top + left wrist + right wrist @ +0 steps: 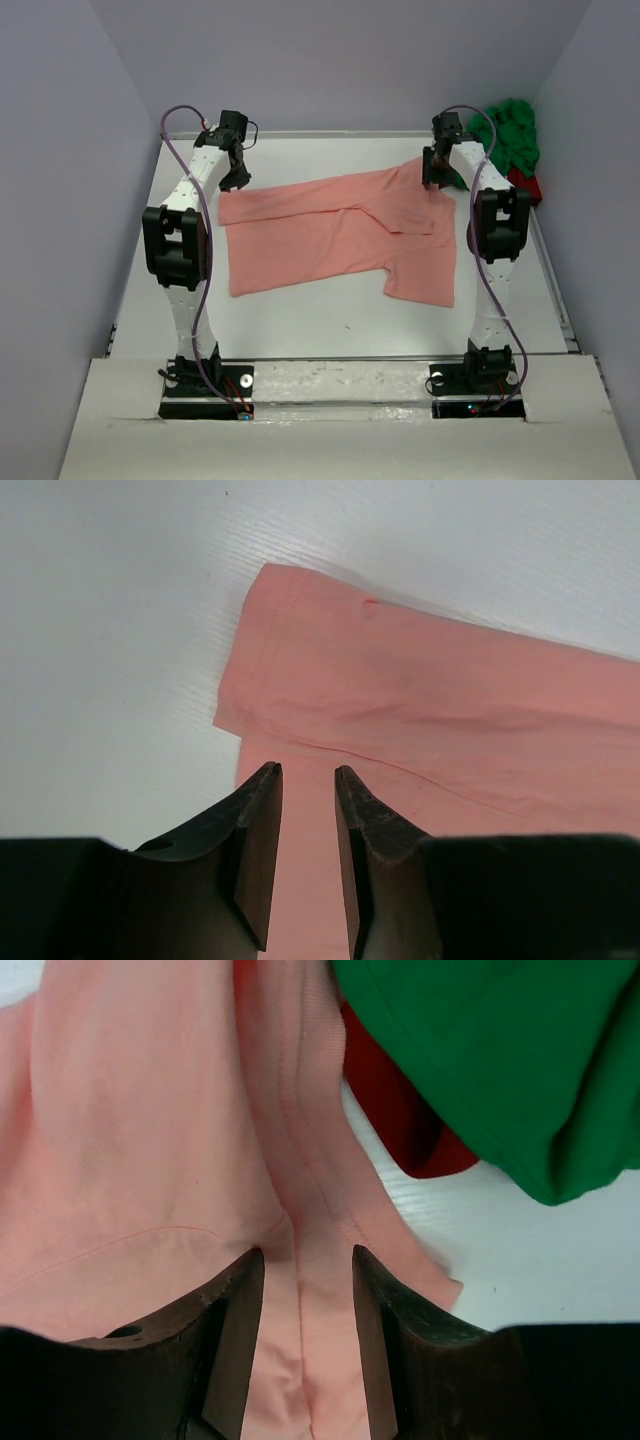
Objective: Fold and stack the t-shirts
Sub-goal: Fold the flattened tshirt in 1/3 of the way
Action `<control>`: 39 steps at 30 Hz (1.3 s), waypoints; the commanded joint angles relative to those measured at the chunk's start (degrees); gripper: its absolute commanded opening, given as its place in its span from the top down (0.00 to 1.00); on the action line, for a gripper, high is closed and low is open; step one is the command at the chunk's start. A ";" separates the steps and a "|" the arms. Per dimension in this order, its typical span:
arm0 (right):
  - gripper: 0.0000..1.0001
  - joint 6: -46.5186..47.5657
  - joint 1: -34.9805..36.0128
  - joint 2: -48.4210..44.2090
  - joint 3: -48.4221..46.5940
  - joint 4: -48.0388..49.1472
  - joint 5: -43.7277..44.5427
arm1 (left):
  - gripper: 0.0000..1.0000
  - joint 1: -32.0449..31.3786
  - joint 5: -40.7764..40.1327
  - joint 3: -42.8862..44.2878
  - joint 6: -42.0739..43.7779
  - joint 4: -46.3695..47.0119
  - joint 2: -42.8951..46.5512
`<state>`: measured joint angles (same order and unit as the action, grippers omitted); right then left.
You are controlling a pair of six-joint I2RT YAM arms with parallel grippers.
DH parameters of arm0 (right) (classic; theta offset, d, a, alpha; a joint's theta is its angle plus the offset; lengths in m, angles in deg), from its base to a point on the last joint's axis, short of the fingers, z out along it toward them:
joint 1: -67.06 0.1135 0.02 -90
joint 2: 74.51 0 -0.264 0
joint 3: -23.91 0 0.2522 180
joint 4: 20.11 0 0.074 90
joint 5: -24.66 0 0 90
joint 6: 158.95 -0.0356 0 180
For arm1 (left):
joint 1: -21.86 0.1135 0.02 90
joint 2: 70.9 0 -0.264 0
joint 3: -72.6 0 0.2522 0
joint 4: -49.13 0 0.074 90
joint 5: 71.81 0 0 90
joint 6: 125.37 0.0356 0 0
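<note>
A red cloth (526, 188) lies on the white table (300, 320), far right.

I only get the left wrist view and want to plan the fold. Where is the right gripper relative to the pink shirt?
Observer: The right gripper is over the far right corner of the salmon pink shirt, jaws apart, with a ridge of the cloth between them.
Operator: And the green one?
Observer: The green shirt lies bunched, unfolded, at the far right corner of the table, beyond the pink one.
Operator: Anything else there?
Observer: A red item shows under the green shirt's edge.
</note>
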<state>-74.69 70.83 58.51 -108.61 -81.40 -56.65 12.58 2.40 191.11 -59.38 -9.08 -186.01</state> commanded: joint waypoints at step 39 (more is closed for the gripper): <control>1.00 3.10 -0.34 9.63 -15.80 2.88 9.58 | 0.61 0.05 1.55 -2.62 1.95 1.38 1.47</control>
<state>-72.39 70.90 66.61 -121.11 -81.46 -54.66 12.58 3.30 189.62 -58.72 -8.05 -186.01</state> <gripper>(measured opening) 0.010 0.390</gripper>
